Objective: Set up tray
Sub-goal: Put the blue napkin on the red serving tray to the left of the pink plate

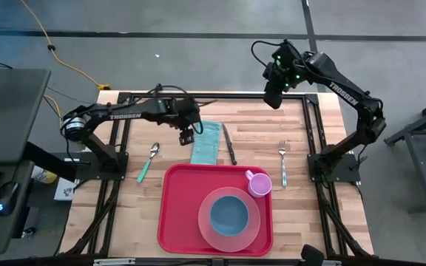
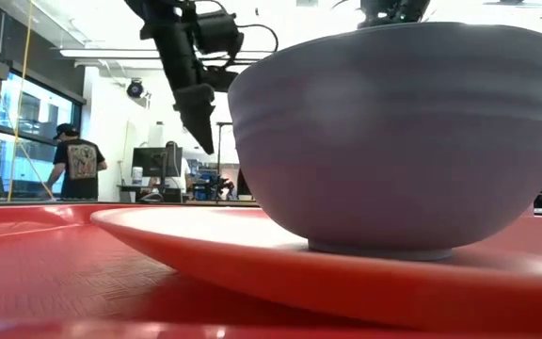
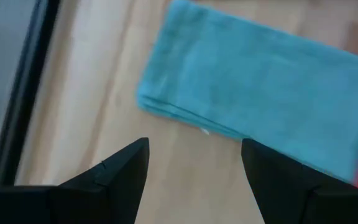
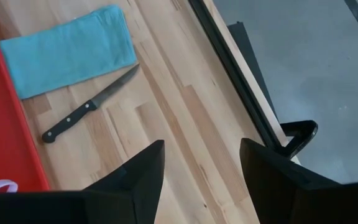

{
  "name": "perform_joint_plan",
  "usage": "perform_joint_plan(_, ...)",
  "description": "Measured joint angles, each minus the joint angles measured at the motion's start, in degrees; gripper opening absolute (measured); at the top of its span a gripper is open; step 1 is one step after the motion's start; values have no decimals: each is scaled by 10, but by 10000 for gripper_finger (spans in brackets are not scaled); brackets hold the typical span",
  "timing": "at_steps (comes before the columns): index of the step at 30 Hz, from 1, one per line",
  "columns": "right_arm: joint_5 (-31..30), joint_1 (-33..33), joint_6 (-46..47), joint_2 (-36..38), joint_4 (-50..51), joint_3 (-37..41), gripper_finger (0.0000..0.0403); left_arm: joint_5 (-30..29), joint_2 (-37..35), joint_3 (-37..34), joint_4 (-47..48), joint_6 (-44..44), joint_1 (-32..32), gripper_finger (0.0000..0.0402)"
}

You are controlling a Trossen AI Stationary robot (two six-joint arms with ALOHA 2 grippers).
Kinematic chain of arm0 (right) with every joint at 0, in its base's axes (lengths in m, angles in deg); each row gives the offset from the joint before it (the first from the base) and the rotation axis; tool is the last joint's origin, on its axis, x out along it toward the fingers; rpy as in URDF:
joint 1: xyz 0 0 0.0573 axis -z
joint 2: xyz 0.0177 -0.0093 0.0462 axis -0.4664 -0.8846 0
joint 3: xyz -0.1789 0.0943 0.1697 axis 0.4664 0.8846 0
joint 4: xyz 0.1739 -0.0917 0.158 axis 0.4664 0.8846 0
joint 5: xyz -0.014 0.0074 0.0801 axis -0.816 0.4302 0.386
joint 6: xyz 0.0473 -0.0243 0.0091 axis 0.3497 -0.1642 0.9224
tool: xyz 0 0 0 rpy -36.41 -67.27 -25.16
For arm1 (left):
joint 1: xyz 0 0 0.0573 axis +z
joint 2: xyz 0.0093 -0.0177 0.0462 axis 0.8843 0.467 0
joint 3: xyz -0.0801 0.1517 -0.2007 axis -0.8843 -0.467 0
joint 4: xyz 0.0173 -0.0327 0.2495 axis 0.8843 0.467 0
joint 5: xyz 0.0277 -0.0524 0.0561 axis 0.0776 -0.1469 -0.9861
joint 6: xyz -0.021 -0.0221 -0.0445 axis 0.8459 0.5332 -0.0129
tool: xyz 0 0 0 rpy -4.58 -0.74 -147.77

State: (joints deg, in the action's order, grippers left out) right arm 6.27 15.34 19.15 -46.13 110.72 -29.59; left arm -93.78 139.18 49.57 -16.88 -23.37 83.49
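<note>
The left claw [image 1: 186,136], jaws apart, hovers just beside the folded teal napkin [image 1: 206,142]; the tray [image 1: 180,214] lies nearer the bench's front edge.

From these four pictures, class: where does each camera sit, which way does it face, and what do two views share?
High view: overhead, looking down on the tray, both arms, left gripper by the blue cloth.
Low view: on the tray, looking level past the bowl on the pink plate; an arm hangs behind.
Left wrist view: down between open fingers at the cloth.
Right wrist view: past open fingers at the knife.
Shared: both wrist views show the cloth.
</note>
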Motion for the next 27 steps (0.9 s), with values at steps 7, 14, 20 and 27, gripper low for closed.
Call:
perform_joint_plan(7,12,0,-3,0,0,0,184,74,48,0,-56,9,57,286)
perform_joint_plan(14,25,0,-3,0,1,0,184,165,75,0,-81,11,108,290)
perform_joint_plan(20,26,0,-3,0,1,0,186,194,94,0,-87,31,138,298)
perform_joint_plan(27,26,0,-7,0,1,0,185,188,114,0,-103,52,139,298)
